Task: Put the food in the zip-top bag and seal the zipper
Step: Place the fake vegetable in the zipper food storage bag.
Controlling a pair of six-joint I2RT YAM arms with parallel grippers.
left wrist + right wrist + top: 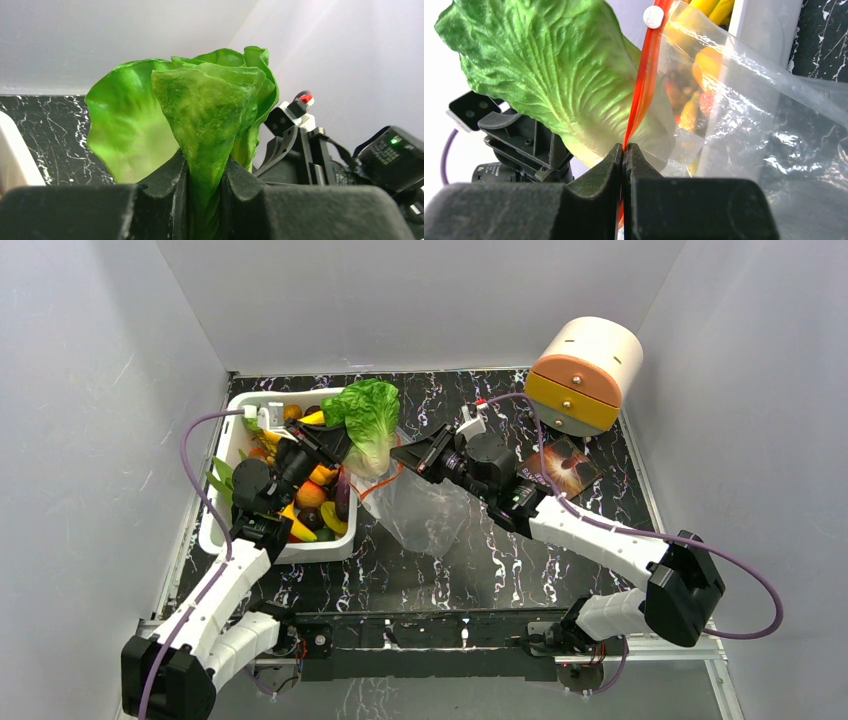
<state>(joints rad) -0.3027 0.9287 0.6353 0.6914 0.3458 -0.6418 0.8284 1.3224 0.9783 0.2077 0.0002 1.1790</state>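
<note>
While left end effector point(204, 170) pinches lettuce point(200, 100), right end effector point(624, 151) clamps the zipper point(643, 85); packet point(565, 468) print illegible.

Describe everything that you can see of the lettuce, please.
The lettuce is a toy head of wavy, veined leaves, bright green, paling to whitish at the base; it looks like soft plastic. The left gripper pinches a narrow fold of leaf and holds it raised, by the far right corner of the white tub, at the mouth of the zip-top bag. Its pale base shows partly behind the clear plastic, beside the red zipper.
</note>
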